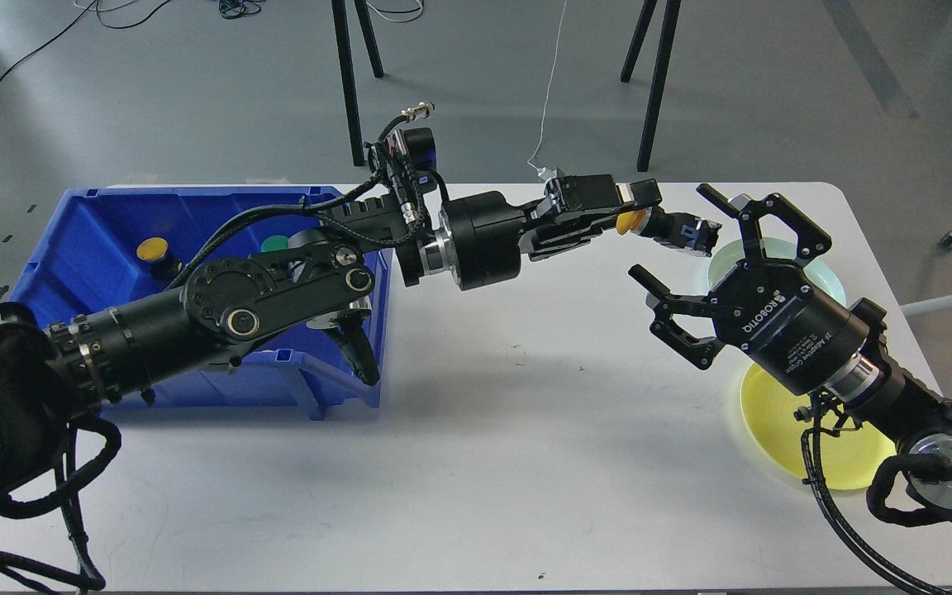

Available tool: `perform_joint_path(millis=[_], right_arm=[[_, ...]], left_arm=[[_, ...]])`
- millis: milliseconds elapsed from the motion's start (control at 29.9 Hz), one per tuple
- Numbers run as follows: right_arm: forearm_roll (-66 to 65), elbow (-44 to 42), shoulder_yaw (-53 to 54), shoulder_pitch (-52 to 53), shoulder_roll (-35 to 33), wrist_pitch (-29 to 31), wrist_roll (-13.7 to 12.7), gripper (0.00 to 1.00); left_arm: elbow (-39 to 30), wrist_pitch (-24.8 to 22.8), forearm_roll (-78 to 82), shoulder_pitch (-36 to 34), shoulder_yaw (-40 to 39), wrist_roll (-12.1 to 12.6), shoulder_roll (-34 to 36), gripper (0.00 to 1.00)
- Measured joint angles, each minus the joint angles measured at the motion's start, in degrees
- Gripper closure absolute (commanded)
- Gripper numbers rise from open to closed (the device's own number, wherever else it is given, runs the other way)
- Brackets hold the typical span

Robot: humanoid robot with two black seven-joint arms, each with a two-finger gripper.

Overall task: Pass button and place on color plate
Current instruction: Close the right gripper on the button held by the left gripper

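Observation:
My left gripper (pixel 637 213) reaches right over the table and is shut on a yellow-capped button (pixel 631 221), whose dark body (pixel 687 231) sticks out to the right. My right gripper (pixel 683 240) is open wide, its fingers spread just right of and below the button, not touching it. A pale green plate (pixel 823 279) and a yellow plate (pixel 773 413) lie on the table under and behind my right arm, both partly hidden. Another yellow button (pixel 153 249) and a green button (pixel 275 244) sit in the blue bin (pixel 96 223).
The blue bin stands at the table's left, with my left arm crossing over it. The white table (pixel 476 413) ends at the right near the plates. Black stand legs (pixel 349 83) rise behind the table's far edge.

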Motion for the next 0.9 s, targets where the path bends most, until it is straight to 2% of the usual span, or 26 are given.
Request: perform_joint_path(millis=[67, 602, 702, 903], right_arm=[[0.0, 0.3, 0.0, -0.2, 0.0, 0.0, 0.0, 0.20], [0.6, -2.5, 1.1, -0.8, 0.9, 0.0, 0.0, 0.20], [0.7, -2.6, 1.1, -0.8, 0.9, 0.0, 0.0, 0.27], [0.7, -3.1, 1.1, -0.8, 1.8, 0.0, 0.0, 0.54]], left_arm=[[-0.1, 0.0, 0.0, 0.0, 0.0, 0.0, 0.0, 0.96], [-0.2, 0.1, 0.0, 0.0, 0.0, 0.0, 0.0, 0.96], [-0.2, 0.1, 0.0, 0.0, -0.1, 0.0, 0.0, 0.96], [-0.2, 0.1, 0.0, 0.0, -0.1, 0.0, 0.0, 0.96]])
